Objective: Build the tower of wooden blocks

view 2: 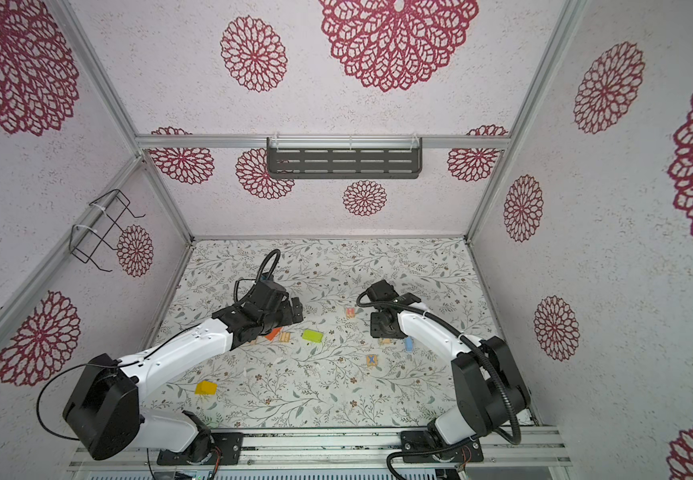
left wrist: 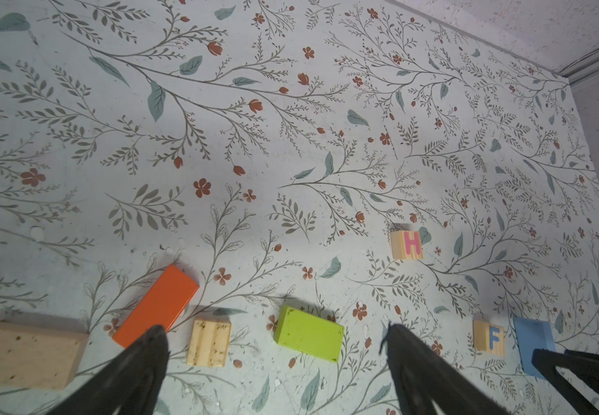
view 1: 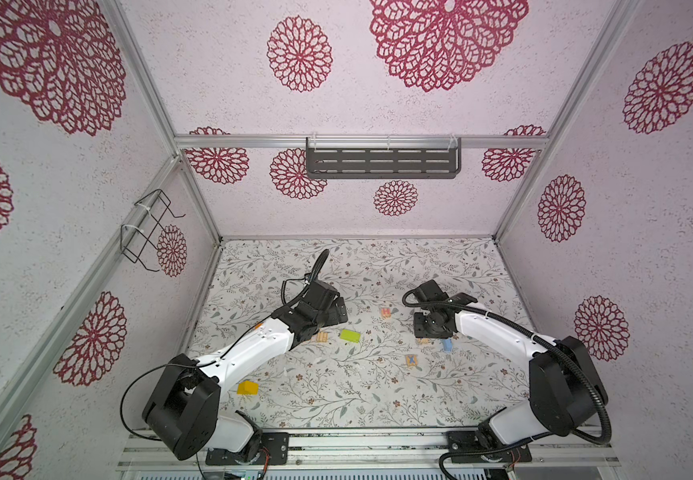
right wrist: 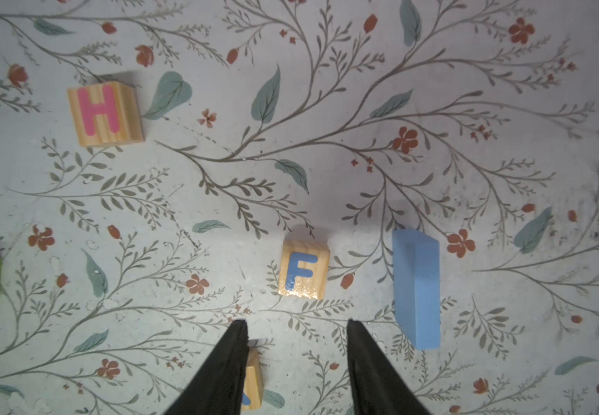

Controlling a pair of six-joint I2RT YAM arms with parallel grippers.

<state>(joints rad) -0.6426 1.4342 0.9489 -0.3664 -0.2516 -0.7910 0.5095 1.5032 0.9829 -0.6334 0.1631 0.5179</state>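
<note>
No wood block tower shows in any view; the wood blocks lie singly on the floral table. My left gripper (left wrist: 274,326) hovers open above a lime green block (left wrist: 308,337) and a plain cube (left wrist: 209,342), with a red-orange bar (left wrist: 158,305) by one finger. My right gripper (right wrist: 296,321) is open and holds nothing. The F cube (right wrist: 304,269) lies just past its tips and a light blue bar (right wrist: 416,287) stands beside it. Another lettered cube (right wrist: 254,381) is half hidden behind one finger. The H cube (view 1: 386,312) sits between the arms.
A yellow block (view 1: 247,388) lies near the left arm's base, and the X cube (view 1: 412,360) lies toward the front. A plain bar (left wrist: 25,354) rests beside the red-orange one. A wire rack (view 1: 149,228) hangs on the left wall and a dark shelf (view 1: 382,160) on the back wall.
</note>
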